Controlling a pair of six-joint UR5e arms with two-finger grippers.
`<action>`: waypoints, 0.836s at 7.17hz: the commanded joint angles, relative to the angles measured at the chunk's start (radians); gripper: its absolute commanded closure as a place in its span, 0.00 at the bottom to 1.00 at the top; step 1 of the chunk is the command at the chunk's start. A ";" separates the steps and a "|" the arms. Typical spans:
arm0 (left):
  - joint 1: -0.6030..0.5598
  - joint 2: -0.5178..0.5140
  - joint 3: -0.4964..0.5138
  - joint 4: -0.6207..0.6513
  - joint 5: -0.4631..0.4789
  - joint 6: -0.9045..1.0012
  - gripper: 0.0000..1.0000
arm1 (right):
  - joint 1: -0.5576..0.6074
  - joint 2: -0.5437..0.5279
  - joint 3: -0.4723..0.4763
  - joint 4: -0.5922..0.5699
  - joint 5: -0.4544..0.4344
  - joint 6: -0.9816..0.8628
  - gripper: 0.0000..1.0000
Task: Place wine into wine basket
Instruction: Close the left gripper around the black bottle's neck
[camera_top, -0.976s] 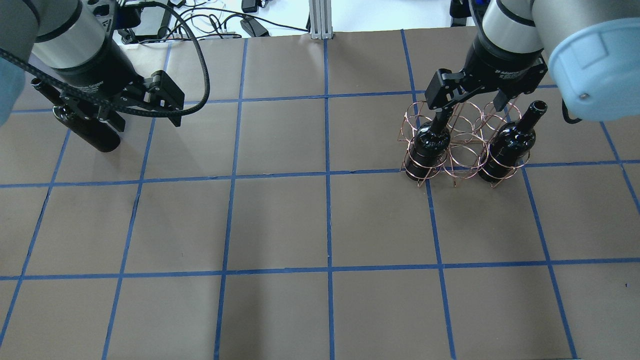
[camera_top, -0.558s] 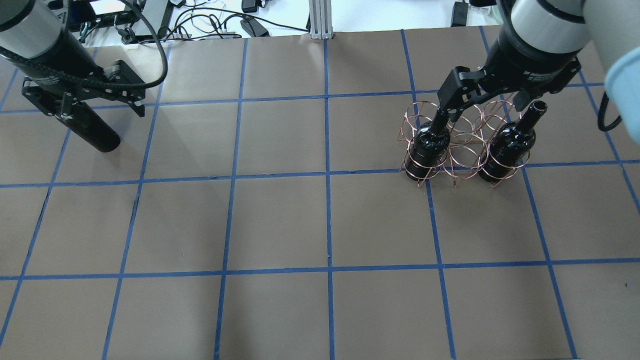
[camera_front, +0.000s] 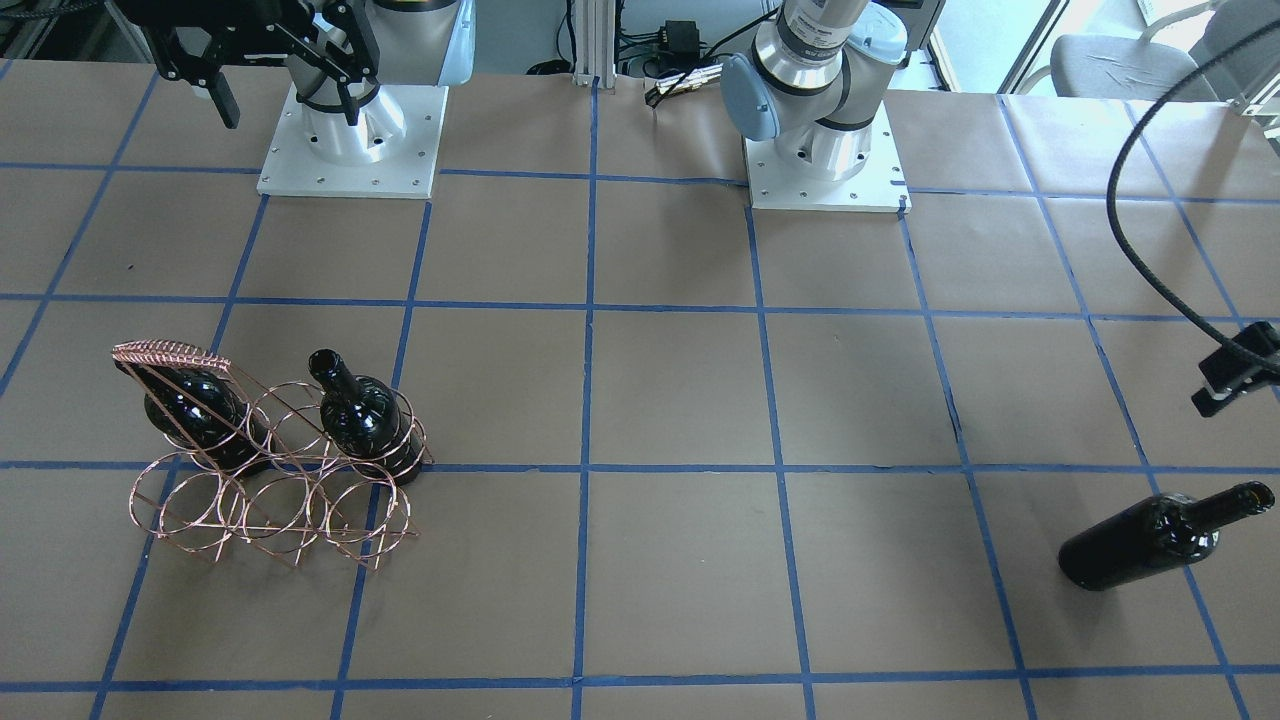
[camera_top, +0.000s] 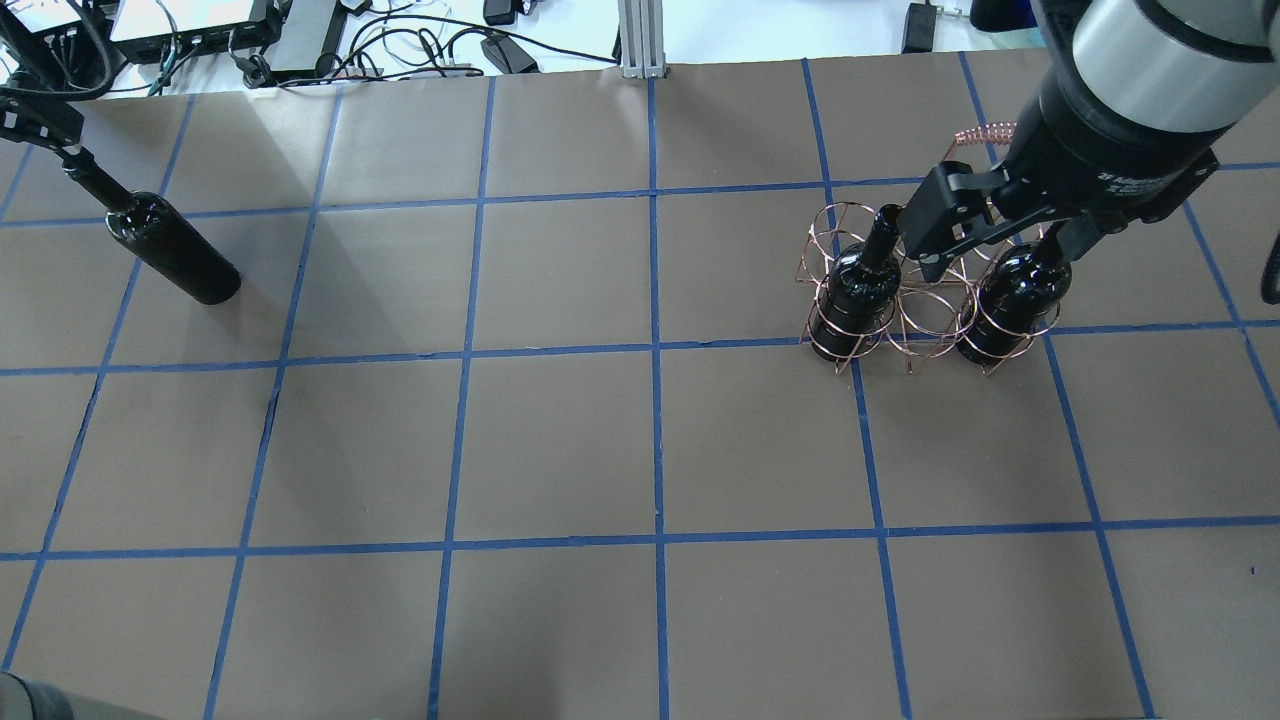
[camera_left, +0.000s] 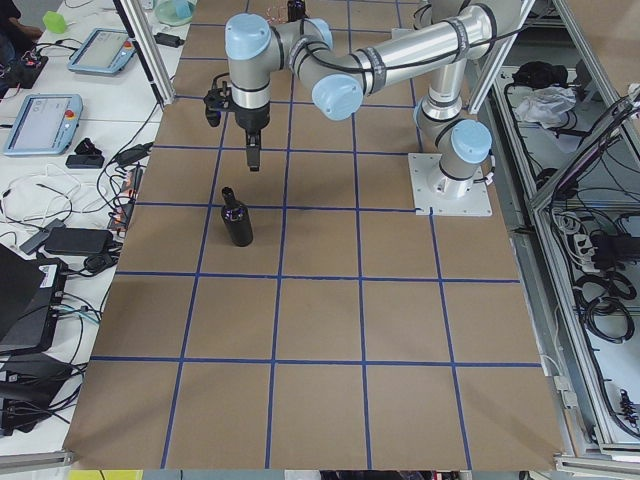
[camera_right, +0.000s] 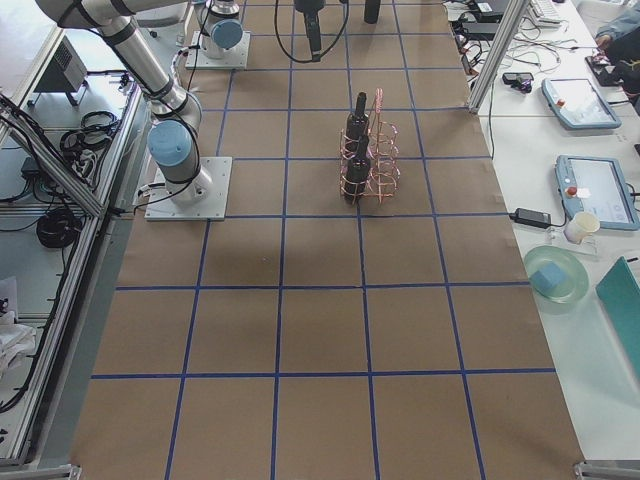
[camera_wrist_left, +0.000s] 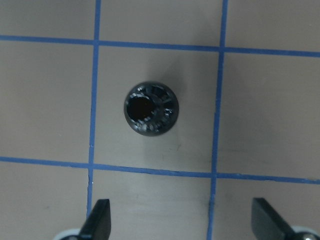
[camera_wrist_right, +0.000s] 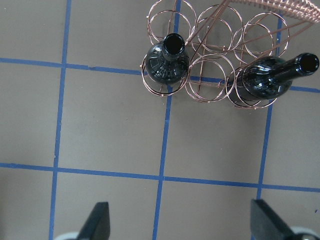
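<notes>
Wine (camera_top: 172, 247) standing upright on tabletop (camera_top: 560, 440), upper left of overhead view, well apart from wine basket (camera_top: 930, 300) at upper right. Left gripper (camera_wrist_left: 182, 222) above it, jaws spread wide; right gripper (camera_wrist_right: 182, 222) high near basket, jaws spread.

overhead and front cameras face each other, sharing the wine basket (camera_front: 270, 472); wrist cameras look straight down.

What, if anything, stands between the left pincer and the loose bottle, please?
Nothing visible does: the left pincer hangs open over the upright bottle, whose mouth shows unobstructed in the wrist view.
</notes>
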 joint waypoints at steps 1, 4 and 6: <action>0.016 -0.119 0.036 0.122 -0.006 0.093 0.00 | -0.010 0.009 -0.049 0.084 -0.056 -0.010 0.00; 0.013 -0.162 0.032 0.128 -0.094 0.093 0.00 | -0.013 0.055 -0.092 0.100 -0.054 -0.016 0.00; 0.013 -0.170 0.021 0.121 -0.086 0.099 0.04 | -0.017 0.106 -0.104 0.076 -0.044 -0.086 0.00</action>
